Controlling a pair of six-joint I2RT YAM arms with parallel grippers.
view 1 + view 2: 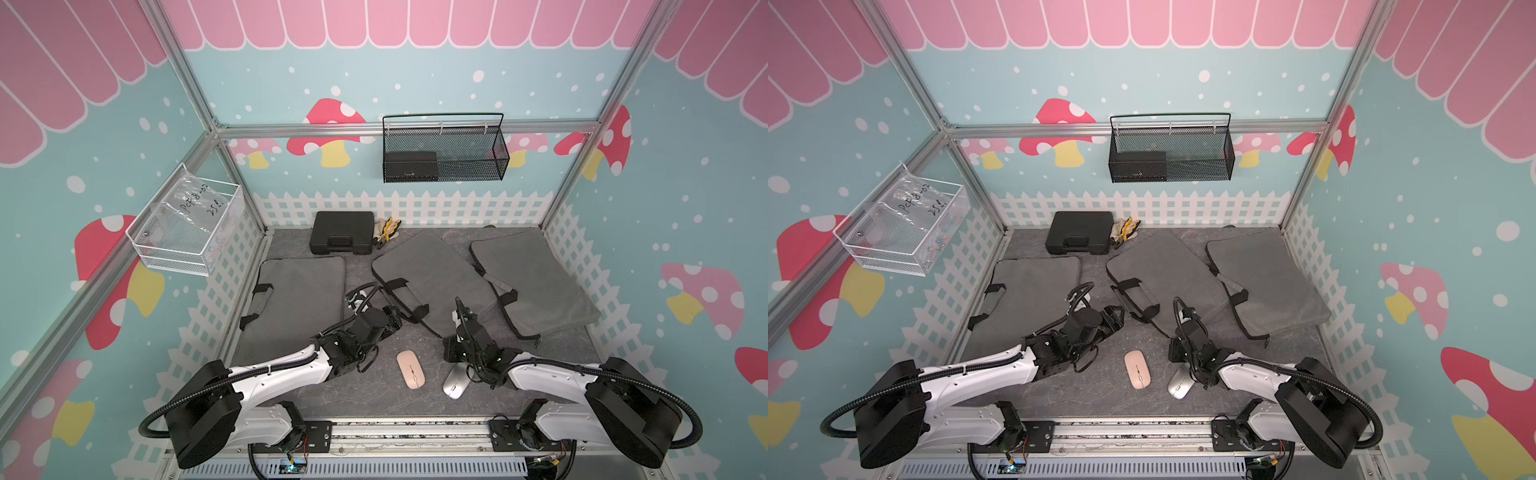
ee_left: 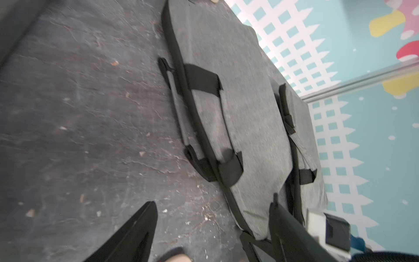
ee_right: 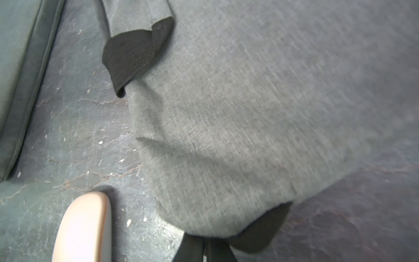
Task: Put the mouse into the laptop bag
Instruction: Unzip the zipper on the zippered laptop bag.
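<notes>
Two mice lie near the table's front: a pink mouse (image 1: 409, 370) (image 1: 1137, 370) (image 3: 84, 226) and a silver mouse (image 1: 455, 382) (image 1: 1180, 384) partly under my right arm. A grey laptop bag (image 1: 428, 270) (image 1: 1163, 262) (image 2: 238, 102) (image 3: 249, 102) lies flat in the middle. My left gripper (image 1: 395, 316) (image 1: 1117, 316) (image 2: 214, 202) is open beside its black handle and holds nothing. My right gripper (image 1: 452, 337) (image 1: 1173, 338) (image 3: 205, 247) is shut at the bag's near corner. Fabric covers its tips, and I cannot tell if they pinch it.
Two more grey bags flank the middle one, a left bag (image 1: 299, 299) and a right bag (image 1: 536, 282). At the back are a black case (image 1: 343, 237) and pliers on gloves (image 1: 388, 230). A black mesh basket (image 1: 444, 149) and a white basket (image 1: 187, 232) hang on the walls.
</notes>
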